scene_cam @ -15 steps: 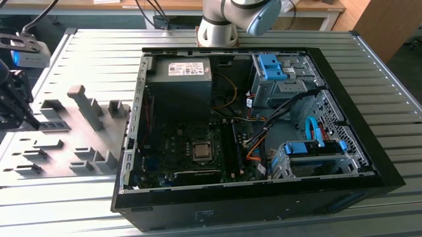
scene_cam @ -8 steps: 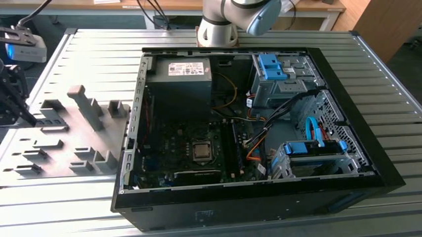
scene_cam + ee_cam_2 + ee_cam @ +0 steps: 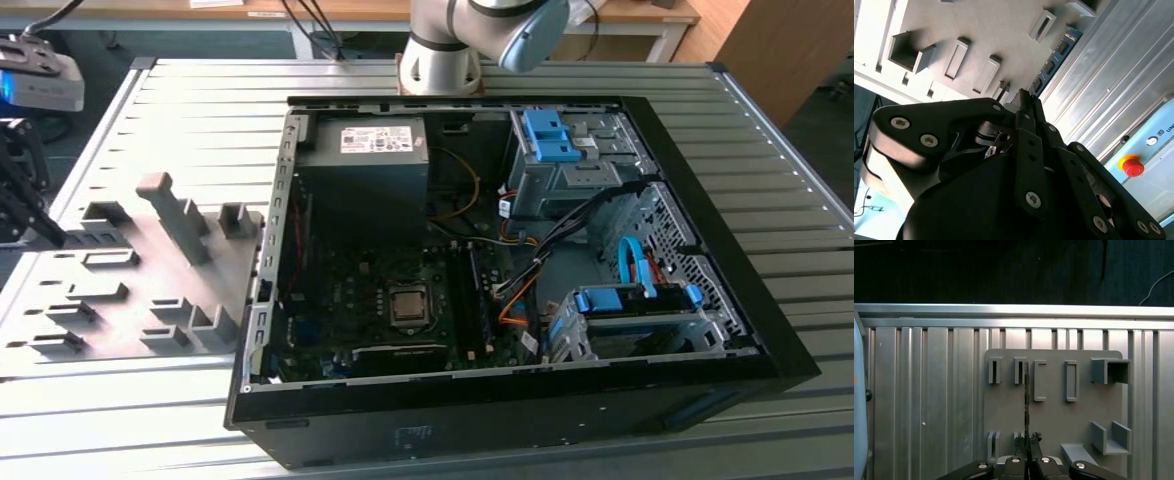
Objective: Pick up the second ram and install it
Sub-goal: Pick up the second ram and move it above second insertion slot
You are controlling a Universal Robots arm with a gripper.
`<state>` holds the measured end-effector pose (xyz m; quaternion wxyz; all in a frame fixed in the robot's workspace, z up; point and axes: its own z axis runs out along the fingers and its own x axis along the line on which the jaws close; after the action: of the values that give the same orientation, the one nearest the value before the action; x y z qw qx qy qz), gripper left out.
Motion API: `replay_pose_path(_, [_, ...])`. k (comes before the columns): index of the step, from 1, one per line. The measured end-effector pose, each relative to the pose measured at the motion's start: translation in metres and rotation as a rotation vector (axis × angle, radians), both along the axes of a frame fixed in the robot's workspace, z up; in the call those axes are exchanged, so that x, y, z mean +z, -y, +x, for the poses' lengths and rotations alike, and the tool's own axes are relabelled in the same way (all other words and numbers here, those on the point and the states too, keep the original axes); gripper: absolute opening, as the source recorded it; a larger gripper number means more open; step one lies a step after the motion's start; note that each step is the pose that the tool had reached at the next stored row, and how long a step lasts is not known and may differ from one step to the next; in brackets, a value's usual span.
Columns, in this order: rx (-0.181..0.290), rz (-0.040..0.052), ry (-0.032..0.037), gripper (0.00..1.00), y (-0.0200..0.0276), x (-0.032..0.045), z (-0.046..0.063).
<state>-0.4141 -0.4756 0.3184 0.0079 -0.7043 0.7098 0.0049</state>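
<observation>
1. The ribbed worktop (image 3: 747,130) carries the open computer case (image 3: 534,425). Its memory slots (image 3: 470,292) are well apart from the claw, so I judge the installing not yet done.
2. The grey holder plate (image 3: 1054,410) lies beside the case, on the exterior view's left, and the arm's wrist hangs over it.
3. The claw (image 3: 1028,440) is narrow, with its fingers nearly together, and seems clamped on the stick's thin edge.
4. The second ram (image 3: 1055,64) runs out from the fingertips along the plate's edge. Whether it has cleared its holder cannot be told, but the pick-up looks to be under way.
</observation>
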Motion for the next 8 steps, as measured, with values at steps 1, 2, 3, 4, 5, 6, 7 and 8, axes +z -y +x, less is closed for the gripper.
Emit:
replay_pose_path(1, [0.000,-0.0001,-0.0001,0.14,0.0000,0.0017,0.000])
replay_pose_path(2, [0.000,0.0000,-0.0001,0.14,0.0000,0.0033,0.000])
replay_pose_path(3, [0.000,0.0000,0.0000,0.14,0.0000,0.0050,0.000])
replay_pose_path(4, [0.000,0.0000,0.0000,0.14,0.0000,0.0067,0.000])
replay_pose_path(5, [0.000,0.0000,0.0000,0.14,0.0000,0.0085,0.000])
replay_pose_path(6, [0.000,0.0000,0.0000,0.14,0.0000,0.0102,0.000])
replay_pose_path(7, [0.000,0.0000,0.0000,0.14,0.0000,0.0119,0.000])
replay_pose_path(8, [0.000,0.0000,0.0000,0.14,0.0000,0.0136,0.000])
